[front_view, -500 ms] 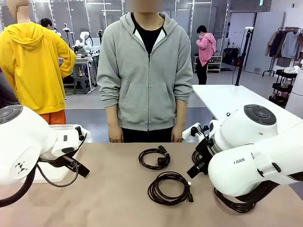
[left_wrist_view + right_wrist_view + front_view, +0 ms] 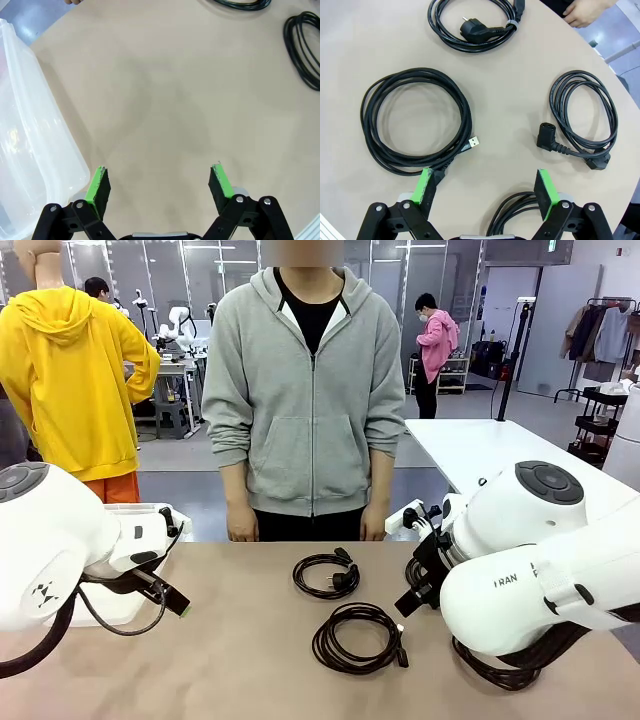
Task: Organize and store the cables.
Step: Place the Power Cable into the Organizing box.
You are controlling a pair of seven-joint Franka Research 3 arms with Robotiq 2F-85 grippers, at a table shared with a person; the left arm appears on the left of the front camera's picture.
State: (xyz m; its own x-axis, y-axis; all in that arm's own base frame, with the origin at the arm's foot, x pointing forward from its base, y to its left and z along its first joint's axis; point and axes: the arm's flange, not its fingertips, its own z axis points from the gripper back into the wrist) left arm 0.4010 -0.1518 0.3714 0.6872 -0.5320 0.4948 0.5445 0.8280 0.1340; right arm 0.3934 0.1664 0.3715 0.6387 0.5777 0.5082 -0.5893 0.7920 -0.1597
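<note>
Four coiled cables (image 2: 372,122) on table (image 2: 510,100) (left hand (image 2: 159,172), right hand (image 2: 484,175) both agape).

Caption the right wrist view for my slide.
Right gripper, jaws open, above four coiled black cables on the beige table.

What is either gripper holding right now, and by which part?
Nothing is held. The left gripper is open over the table; the right gripper is open above the cables, gripping none.
</note>
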